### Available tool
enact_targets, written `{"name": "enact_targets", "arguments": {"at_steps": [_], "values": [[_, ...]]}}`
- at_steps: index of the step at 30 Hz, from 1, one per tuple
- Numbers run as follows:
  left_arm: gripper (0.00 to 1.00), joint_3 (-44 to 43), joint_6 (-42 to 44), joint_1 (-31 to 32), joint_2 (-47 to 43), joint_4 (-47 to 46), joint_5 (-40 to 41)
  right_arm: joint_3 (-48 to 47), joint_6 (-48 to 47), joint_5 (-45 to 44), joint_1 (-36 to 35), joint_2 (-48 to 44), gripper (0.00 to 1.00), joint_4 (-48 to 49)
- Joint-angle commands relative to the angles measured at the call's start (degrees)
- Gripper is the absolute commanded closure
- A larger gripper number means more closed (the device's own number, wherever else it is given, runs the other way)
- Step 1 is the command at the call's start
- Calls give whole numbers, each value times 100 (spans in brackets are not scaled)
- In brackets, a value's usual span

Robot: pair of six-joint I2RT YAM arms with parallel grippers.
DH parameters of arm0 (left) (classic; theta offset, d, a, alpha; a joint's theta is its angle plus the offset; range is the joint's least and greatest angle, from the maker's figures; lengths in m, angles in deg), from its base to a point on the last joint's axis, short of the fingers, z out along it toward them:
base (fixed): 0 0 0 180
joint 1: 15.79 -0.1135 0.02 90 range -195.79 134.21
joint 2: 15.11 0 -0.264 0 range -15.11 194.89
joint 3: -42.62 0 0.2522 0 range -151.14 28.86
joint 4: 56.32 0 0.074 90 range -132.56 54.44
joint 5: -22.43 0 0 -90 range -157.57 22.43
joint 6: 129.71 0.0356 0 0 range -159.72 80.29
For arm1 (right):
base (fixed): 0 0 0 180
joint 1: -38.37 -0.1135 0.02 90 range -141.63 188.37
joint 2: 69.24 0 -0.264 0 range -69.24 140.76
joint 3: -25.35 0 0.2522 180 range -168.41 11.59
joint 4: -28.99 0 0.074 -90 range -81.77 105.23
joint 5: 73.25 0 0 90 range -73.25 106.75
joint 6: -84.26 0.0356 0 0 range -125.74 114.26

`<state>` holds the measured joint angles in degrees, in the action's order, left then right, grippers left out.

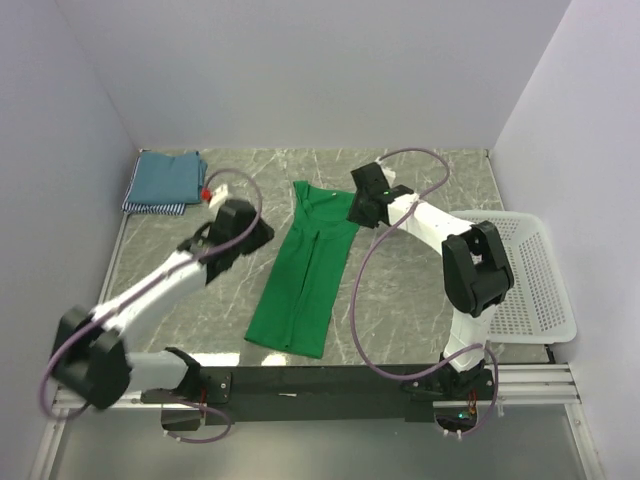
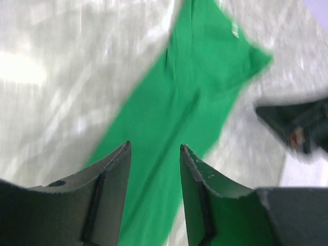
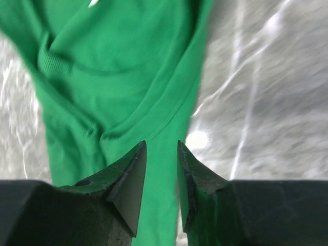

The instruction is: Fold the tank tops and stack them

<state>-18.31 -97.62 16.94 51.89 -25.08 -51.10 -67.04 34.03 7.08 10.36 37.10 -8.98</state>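
The bright green tank top [image 1: 305, 270] lies in the middle of the table as a long narrow strip, folded lengthwise, neckline at the far end. My left gripper [image 1: 262, 236] hovers just left of its upper part, open and holding nothing; in the left wrist view [image 2: 154, 146] the green top [image 2: 189, 102] shows below the gap. My right gripper [image 1: 357, 212] is open over the top's far right edge, and between the parted jaws in the right wrist view [image 3: 161, 143] only green fabric [image 3: 118, 66] shows. The teal-blue top [image 1: 165, 175] lies folded on the striped top [image 1: 155, 207] at the far left.
A white mesh basket [image 1: 535, 270] stands at the right edge of the table. White walls close in the back and both sides. The dark rail [image 1: 320, 380] that carries the arm bases runs along the near edge.
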Motion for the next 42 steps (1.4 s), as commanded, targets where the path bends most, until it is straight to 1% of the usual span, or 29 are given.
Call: {"name": "enact_targets", "arguments": {"at_steps": [1,2,3,4,5,6,7,8,11,12,13,18,19,22,28,38,42], "values": [[52,-1052,1053,-617,1119,-657,-794,-82,49,52,435,166,63,206],[53,-1291,1088,-732,1427,-666,-881,-108,31,97,489,202,64,232],[54,-1520,1141,-846,2004,-710,-961,-161,14,123,524,220,64,284],[55,-1931,1176,-1047,2279,-771,-1057,-187,-4,158,594,264,65,294],[57,-2136,1203,-1136,2526,-798,-1128,-214,-4,159,638,273,66,302],[57,-2338,1281,-1207,3016,-937,-1259,-232,-13,159,674,281,67,302],[57,-2731,1352,-1347,3255,-974,-1408,-232,-4,176,718,290,67,320],[59,-2988,1422,-1400,3762,-922,-1471,-223,4,202,857,299,68,364],[61,-3771,1563,-1585,4416,-948,-1769,-170,83,430,1156,325,72,521],[61,-3981,1563,-1620,4844,-904,-1927,-179,110,466,1227,352,73,531],[62,-4349,1563,-1708,5040,-860,-2015,-179,162,510,1280,378,74,557],[63,-5186,1520,-1823,6068,-781,-2411,-415,286,703,1482,615,77,540],[63,-5379,1502,-1823,6175,-807,-2594,-477,329,695,1509,737,78,496],[64,-5670,1397,-1823,6518,-877,-2806,-636,391,905,1570,948,78,540],[65,-5785,1142,-1788,6843,-1264,-3439,-1127,400,1222,1579,1388,78,540],[67,-5741,931,-1682,6747,-1686,-3774,-1761,462,1723,1588,1811,78,636],[67,-6066,974,-1621,6948,-1537,-3896,-1814,514,1784,1588,1837,77,724]]}}
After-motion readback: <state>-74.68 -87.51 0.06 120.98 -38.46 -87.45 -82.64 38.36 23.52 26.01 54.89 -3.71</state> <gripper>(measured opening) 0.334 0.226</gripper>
